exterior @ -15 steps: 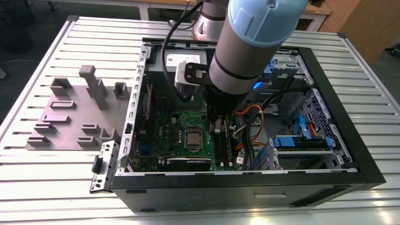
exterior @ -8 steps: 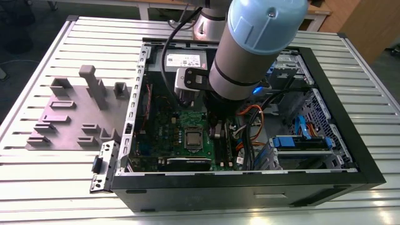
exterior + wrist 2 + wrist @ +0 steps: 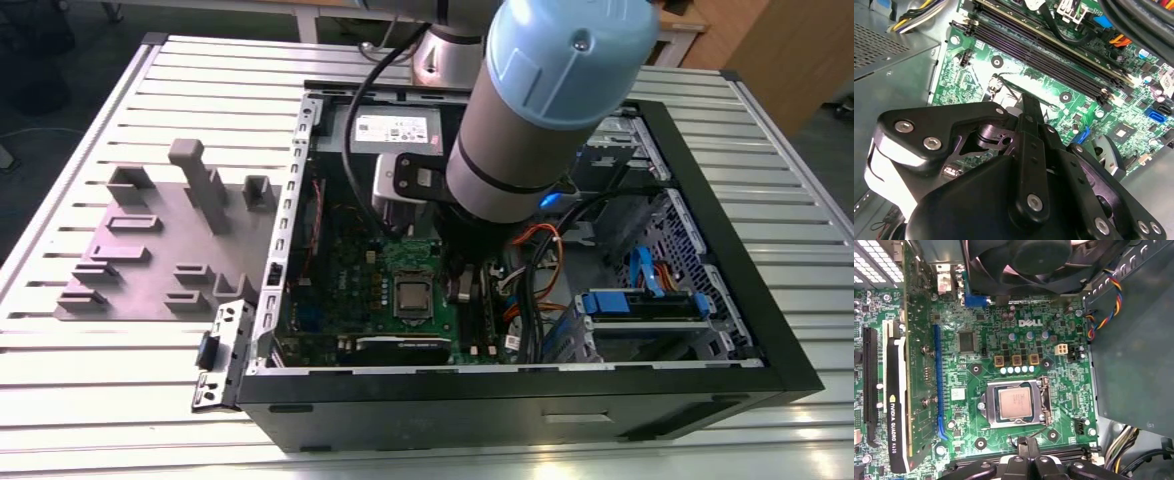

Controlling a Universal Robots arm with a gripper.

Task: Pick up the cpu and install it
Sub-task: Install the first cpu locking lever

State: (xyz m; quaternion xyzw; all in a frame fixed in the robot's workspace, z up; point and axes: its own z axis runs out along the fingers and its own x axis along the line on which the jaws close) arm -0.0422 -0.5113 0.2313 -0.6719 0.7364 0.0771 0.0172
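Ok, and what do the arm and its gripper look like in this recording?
In the exterior view the arm is a thick grey cylinder with a pale blue rounded joint cap, and a black cable runs along it. In the second wrist view the gripper is matt black, built from flat linkage plates joined by silver screw heads, with a glossy white patch on one side.
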